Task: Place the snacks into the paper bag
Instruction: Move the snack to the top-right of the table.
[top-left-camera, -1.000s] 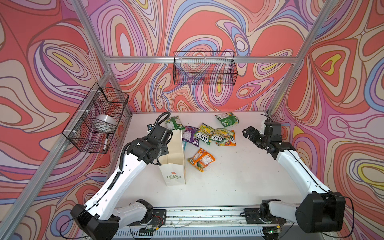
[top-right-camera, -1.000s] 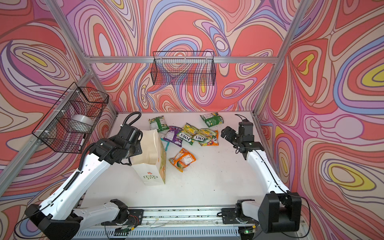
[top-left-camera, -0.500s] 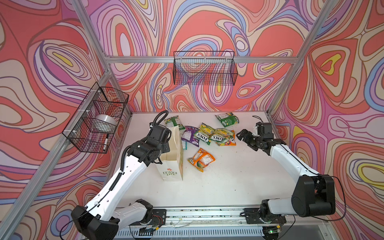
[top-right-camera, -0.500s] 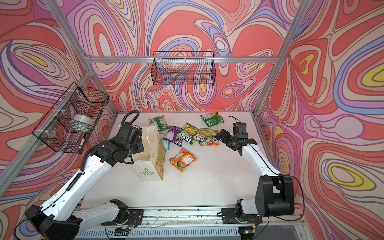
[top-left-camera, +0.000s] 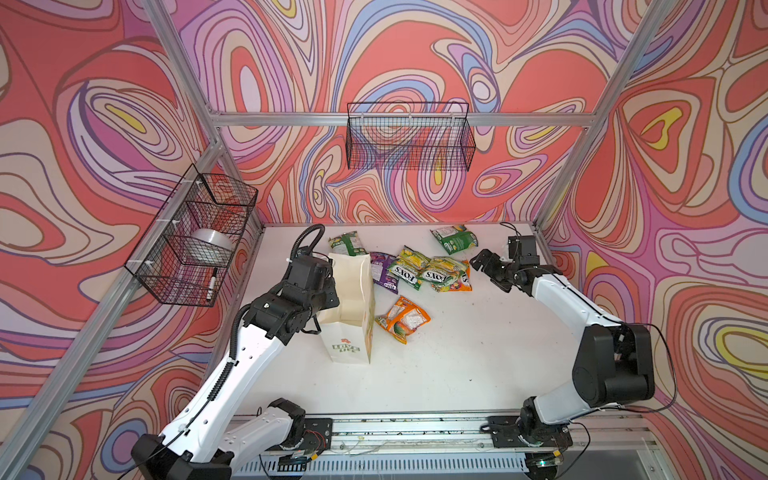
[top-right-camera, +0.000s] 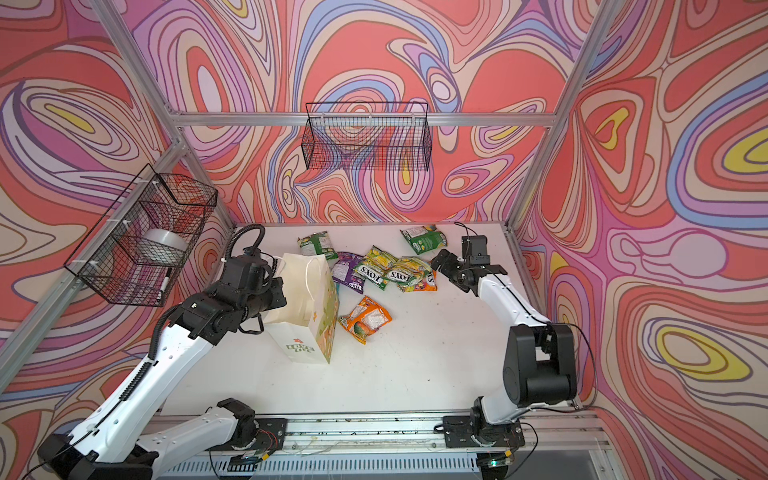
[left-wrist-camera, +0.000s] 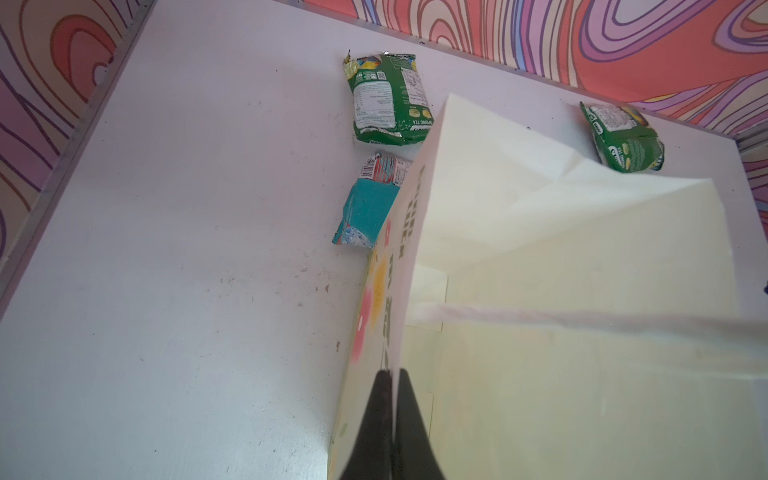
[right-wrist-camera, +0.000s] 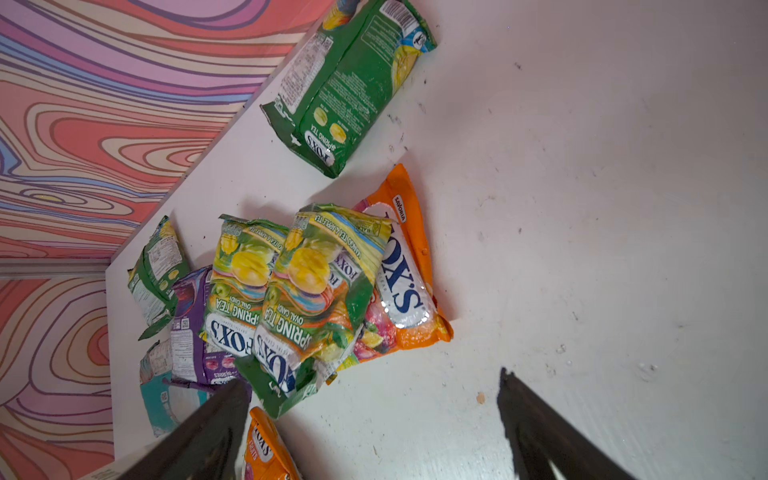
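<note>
The white paper bag stands upright at the left, mouth open. My left gripper is shut on the bag's rim, one finger inside and one outside. Several snacks lie behind and right of it. In both top views there is a green pouch, a purple one, two yellow-green FOX'S pouches overlapping an orange one, and a green pouch at the back. A lone orange pouch lies beside the bag. My right gripper hangs open, empty, just right of the pile.
A black wire basket hangs on the back wall. Another basket on the left wall holds a tape roll and a marker. A teal pouch lies against the bag's far side. Patterned walls and aluminium posts close in the white table.
My right arm has reached in to the left, bringing its open gripper close to the pile. The left gripper has shifted the bag slightly and its mouth stands wider.
</note>
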